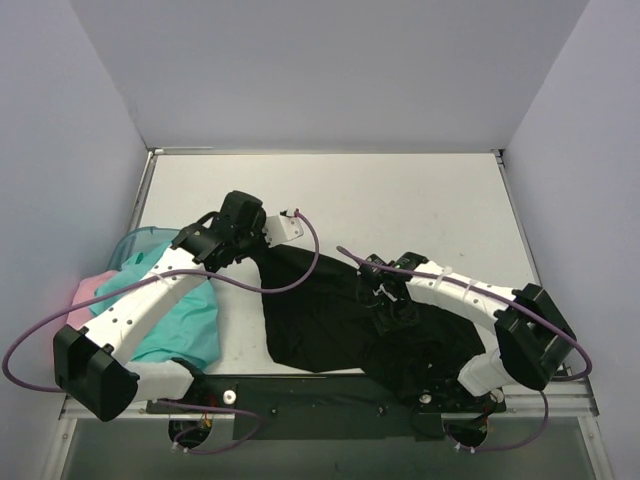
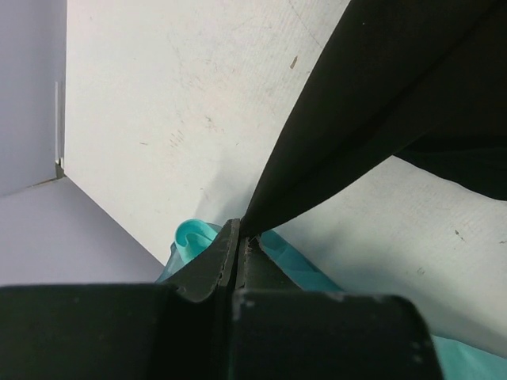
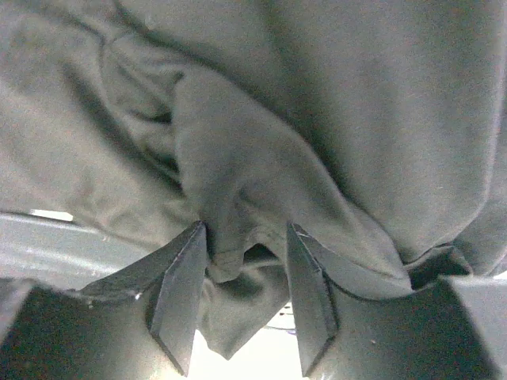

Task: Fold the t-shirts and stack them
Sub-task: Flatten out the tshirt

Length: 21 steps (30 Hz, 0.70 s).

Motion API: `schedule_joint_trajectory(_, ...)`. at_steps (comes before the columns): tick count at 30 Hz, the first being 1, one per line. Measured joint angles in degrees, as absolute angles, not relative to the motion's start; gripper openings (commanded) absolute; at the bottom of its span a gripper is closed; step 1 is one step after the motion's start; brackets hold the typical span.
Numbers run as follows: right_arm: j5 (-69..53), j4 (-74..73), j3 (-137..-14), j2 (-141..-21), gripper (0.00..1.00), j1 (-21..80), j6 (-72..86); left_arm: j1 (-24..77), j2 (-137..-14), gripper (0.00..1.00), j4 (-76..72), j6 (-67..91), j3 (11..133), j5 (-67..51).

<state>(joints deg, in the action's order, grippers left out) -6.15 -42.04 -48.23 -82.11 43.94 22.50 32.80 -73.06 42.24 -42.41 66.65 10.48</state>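
While only the left arm holds it:
Black tee [image 1: 330, 320]: limp, light; grip hems, over the worktop.
Left jaws [image 2: 240, 237]: clamped on edge.
Right jaws [image 3: 242, 261]: half-open around a fold.

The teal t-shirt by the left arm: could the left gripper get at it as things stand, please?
Probably not at once: the left gripper is shut on the black t-shirt, though the teal t-shirt lies close beneath that arm.

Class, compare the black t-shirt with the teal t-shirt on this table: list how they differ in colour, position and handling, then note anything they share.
Colour: the black t-shirt is dark; the teal t-shirt is bright.
Position: the black one is spread across the middle and right of the table; the teal one lies at the left, under the left arm.
Handling: the left hand pinches the black one's edge taut and the right hand straddles a fold of it; neither hand holds the teal one.
Shared: both are crumpled, unfolded cloth.
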Motion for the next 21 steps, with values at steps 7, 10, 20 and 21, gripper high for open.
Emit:
schedule_joint_trajectory(7, -1.5, -39.7, -48.2, -84.1, 0.0, 43.2, 22.6, 32.2, -73.1, 0.0, 42.2, -42.4, 66.7, 10.3)
schedule_joint_trajectory(10, -1.7, -39.6, -48.2, -83.9, 0.0, 42.2, 22.5, 31.9, -73.1, 0.0, 42.3, -42.4, 66.7, 10.3)
schedule_joint_trajectory(20, -1.2, -46.6, -77.8, -74.2, 0.0, 12.3, 15.4, 25.8, -78.9, 0.0, 41.4, -46.8, 78.9, 13.2)
schedule_joint_trajectory(21, -1.1, -46.3, -85.7, -74.9, 0.0, 8.2, 13.9, 24.6, -81.2, 0.0, 40.9, -47.1, 83.6, 13.3)
